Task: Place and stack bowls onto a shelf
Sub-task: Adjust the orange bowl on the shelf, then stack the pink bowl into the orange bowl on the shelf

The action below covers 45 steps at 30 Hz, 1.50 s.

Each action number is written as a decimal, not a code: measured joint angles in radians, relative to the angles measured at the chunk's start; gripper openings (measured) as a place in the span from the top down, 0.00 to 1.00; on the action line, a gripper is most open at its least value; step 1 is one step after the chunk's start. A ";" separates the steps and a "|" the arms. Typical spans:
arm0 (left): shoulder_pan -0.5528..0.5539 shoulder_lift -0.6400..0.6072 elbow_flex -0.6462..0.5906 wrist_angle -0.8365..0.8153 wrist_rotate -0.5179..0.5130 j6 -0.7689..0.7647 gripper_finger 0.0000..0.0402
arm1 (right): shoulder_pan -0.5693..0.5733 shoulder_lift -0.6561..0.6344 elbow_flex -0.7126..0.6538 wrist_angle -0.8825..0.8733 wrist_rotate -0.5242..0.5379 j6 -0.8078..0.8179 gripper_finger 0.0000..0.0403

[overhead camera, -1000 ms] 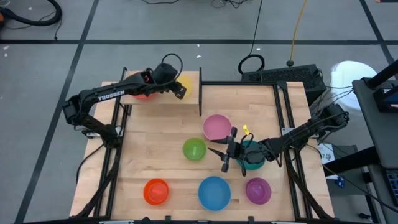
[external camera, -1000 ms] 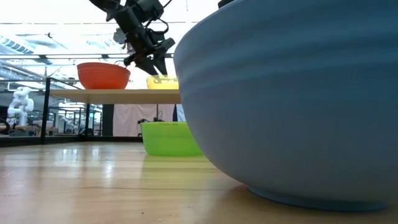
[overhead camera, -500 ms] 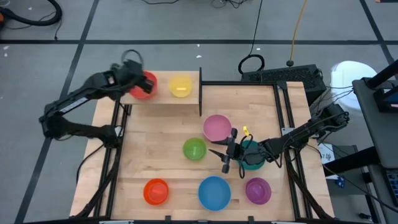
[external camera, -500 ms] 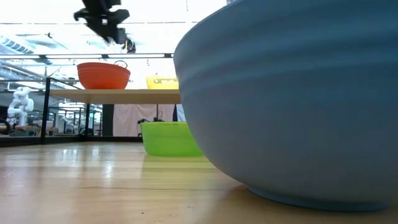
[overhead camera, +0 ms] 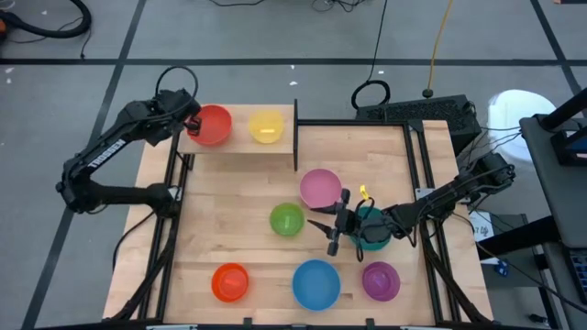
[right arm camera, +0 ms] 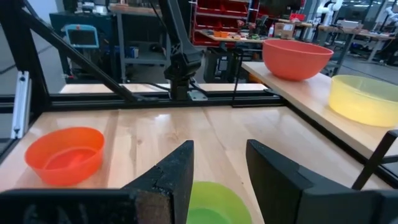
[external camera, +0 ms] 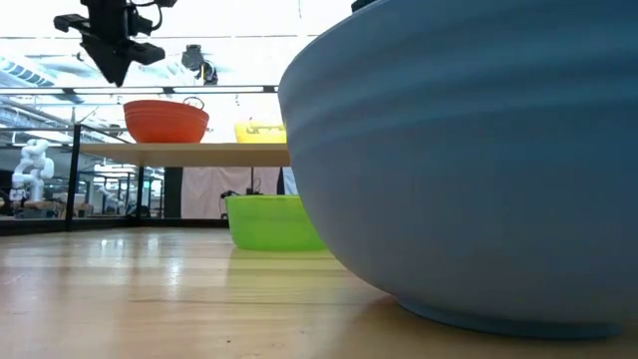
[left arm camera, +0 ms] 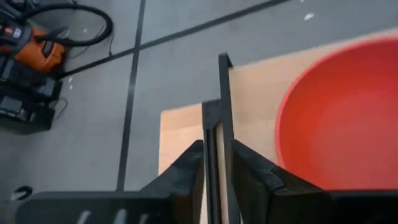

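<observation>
Pulling clear of the shelf (overhead camera: 240,145) with the yellow bowl (overhead camera: 267,126) now left standing on it beside the red bowl (overhead camera: 212,125).

A second ago the left gripper (overhead camera: 190,120) hung over the yellow bowl; now it has swung past the red one to the shelf's outer corner, its fingers (left arm camera: 186,175) narrowed to a slim gap, empty, with a black shelf post just ahead of them and the red bowl close off to one side. Two bowls are therefore placed side by side, so any further ones will likely need stacking. The right gripper (overhead camera: 336,223) has not moved: its fingers (right arm camera: 171,171) stand released and empty over the table, the green bowl (overhead camera: 286,219) just ahead, the pink bowl (overhead camera: 320,188) near, the teal bowl (overhead camera: 371,229) behind under the arm. Orange (overhead camera: 230,281), blue (overhead camera: 316,282) and purple (overhead camera: 381,280) wait further off.
</observation>
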<state>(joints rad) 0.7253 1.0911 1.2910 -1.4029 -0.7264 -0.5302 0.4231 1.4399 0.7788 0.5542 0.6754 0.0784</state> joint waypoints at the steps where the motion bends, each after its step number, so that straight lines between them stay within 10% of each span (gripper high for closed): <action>1: 0.002 -0.006 -0.015 0.001 0.010 -0.001 0.83 | 0.004 0.000 0.000 0.001 0.000 0.004 0.65; 33: -0.004 -0.036 -0.181 0.296 0.093 0.080 0.92 | 0.009 0.000 0.000 -0.003 0.000 0.020 0.65; 45: -0.353 -0.328 -0.203 0.299 0.182 0.112 0.92 | -0.002 0.000 -0.001 -0.109 0.005 0.156 0.65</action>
<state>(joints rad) 0.3728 0.7634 1.0883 -1.1042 -0.5446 -0.4186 0.4207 1.4399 0.7779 0.4450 0.6807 0.2348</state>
